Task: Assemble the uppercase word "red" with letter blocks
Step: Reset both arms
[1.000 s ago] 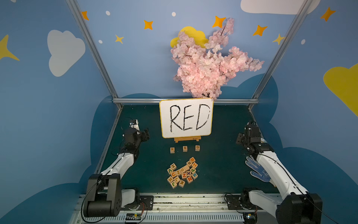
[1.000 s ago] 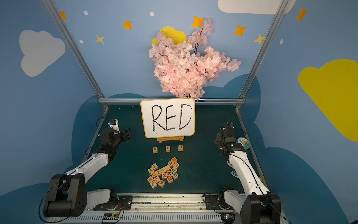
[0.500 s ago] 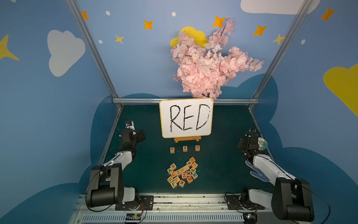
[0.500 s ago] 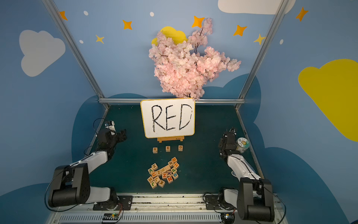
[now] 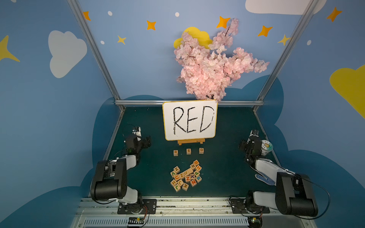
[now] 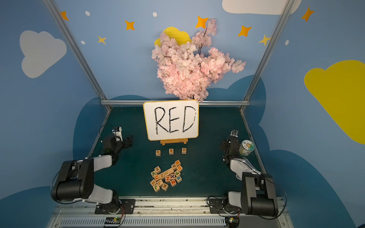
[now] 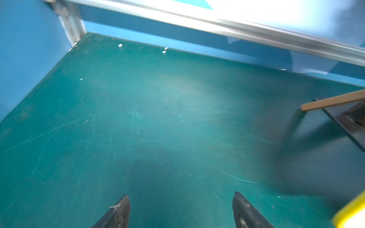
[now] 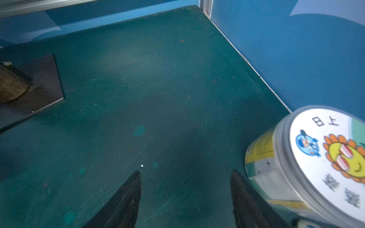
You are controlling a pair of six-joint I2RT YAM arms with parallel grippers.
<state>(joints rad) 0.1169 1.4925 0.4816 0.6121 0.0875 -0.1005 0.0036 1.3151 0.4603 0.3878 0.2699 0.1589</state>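
Three letter blocks with orange letters stand in a row in front of the easel, spelling the word "red": R (image 5: 175,152) (image 6: 158,152), E (image 5: 188,151) (image 6: 171,151) and D (image 5: 201,150) (image 6: 184,150), with gaps between them. Nearer the front lies a loose pile of other letter blocks (image 5: 185,175) (image 6: 166,175). My left gripper (image 5: 147,141) (image 7: 180,197) hovers low at the mat's left side, open and empty. Far from the blocks at the right side, my right gripper (image 5: 243,145) (image 8: 185,173) is open too, with only bare mat between its fingers.
A yellow-rimmed whiteboard (image 5: 189,120) with handwritten RED stands on a small wooden easel at the back. A lidded jar (image 5: 265,148) (image 8: 308,167) stands close beside the right gripper by the right wall. A blue dotted glove (image 5: 263,178) lies under the right arm. Pink blossoms hang above.
Both arms have shifted a little, with the grippers staying low at the mat's sides. The right jaws have spread wider. The blocks have not moved.
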